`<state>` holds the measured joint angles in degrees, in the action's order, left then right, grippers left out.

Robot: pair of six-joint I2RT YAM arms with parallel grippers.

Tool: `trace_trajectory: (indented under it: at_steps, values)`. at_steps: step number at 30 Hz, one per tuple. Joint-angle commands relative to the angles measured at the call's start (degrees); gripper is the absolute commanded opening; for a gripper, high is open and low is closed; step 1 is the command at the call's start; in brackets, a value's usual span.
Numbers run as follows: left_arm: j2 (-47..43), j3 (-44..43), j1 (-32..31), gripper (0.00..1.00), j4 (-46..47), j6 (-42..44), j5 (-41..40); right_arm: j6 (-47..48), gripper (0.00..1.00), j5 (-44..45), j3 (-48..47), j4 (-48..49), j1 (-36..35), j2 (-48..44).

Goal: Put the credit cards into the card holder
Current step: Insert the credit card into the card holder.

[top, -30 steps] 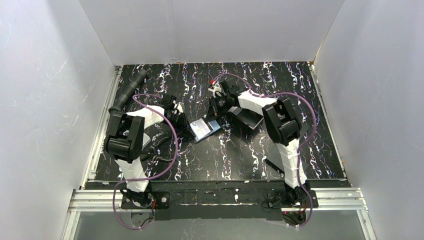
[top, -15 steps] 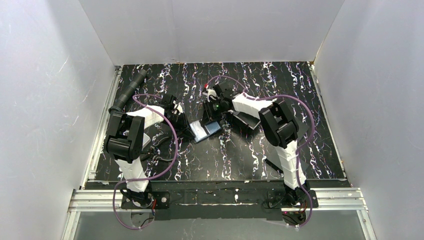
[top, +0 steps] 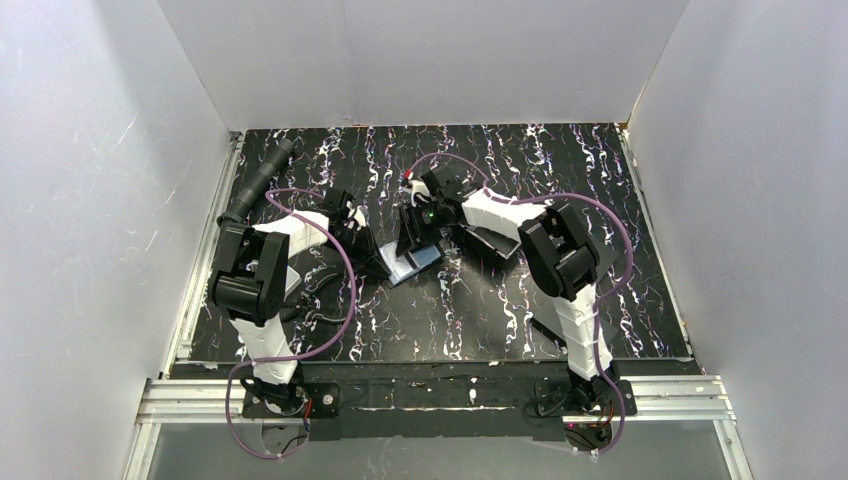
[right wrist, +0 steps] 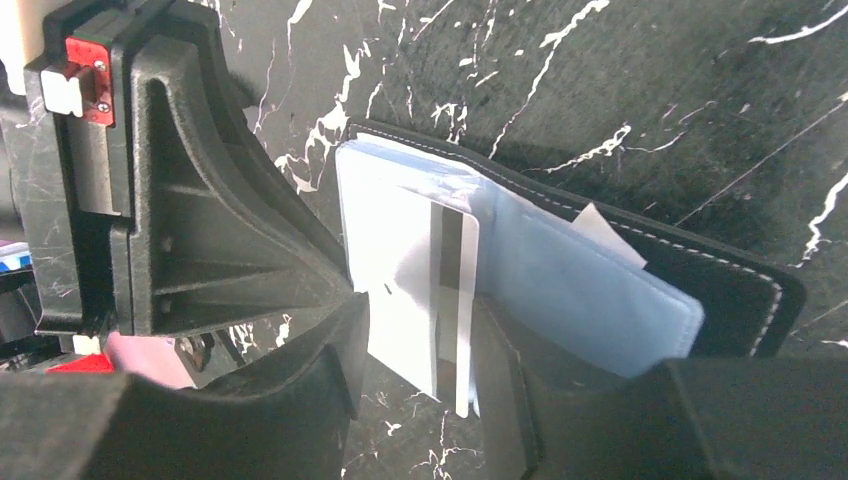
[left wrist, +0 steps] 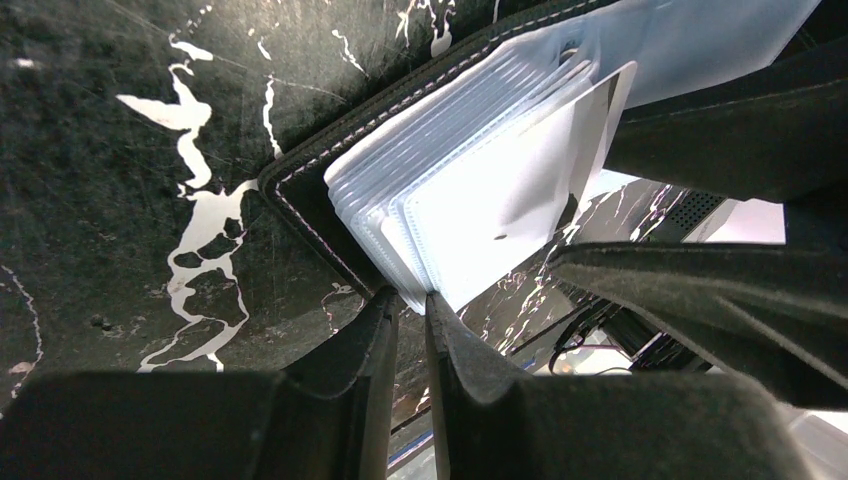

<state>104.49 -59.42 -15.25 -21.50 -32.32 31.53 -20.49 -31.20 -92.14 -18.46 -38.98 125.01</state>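
The card holder [top: 412,260] lies open on the table, black with pale blue-grey sleeves [right wrist: 590,290]. My left gripper [left wrist: 412,300] is shut on the near corner of its stack of clear sleeves [left wrist: 400,190], holding the left side. A white credit card [right wrist: 415,290] with a black stripe stands partly pushed in among the sleeves. My right gripper [right wrist: 425,320] is open, one finger on each side of that card's free end. From above, the right gripper [top: 415,232] hovers over the holder, facing the left gripper [top: 368,250].
A black open box stands under the right forearm, right of the holder. A black cylinder [top: 258,180] rests at the table's far left edge. White walls enclose the marbled black table [top: 560,160].
The right gripper's jaws have spread apart from shut, and the right wrist has shifted slightly left over the holder. The left gripper has kept its pinch and place.
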Motion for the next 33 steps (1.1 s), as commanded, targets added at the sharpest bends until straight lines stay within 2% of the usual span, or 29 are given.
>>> trace_trajectory:
  at_steps: [1, 9, 18, 24, 33]
  values:
    - [0.9, 0.4, -0.4, 0.15, -1.1, 1.5, -3.6, -0.8, 0.52, -2.2, 1.2, -1.7, -1.1, -4.1]
    - [1.0, 0.4, -0.5, 0.15, -1.0, 1.4, -3.5, -2.6, 0.62, -4.6, 4.7, 1.4, -0.7, -5.8]
    - [0.8, 0.4, -0.5, 0.14, -0.9, 1.5, -3.6, -5.3, 0.62, -6.5, 4.7, 6.3, -2.9, -4.8]
    - [0.6, 0.4, -0.4, 0.14, -1.0, 1.5, -3.6, -12.2, 0.61, -10.2, 10.3, 15.1, -2.9, -6.5]
    - [-1.3, -0.7, -0.5, 0.16, -2.9, 2.2, -4.3, -12.9, 0.63, -6.5, 12.1, 13.1, -2.7, -9.5]
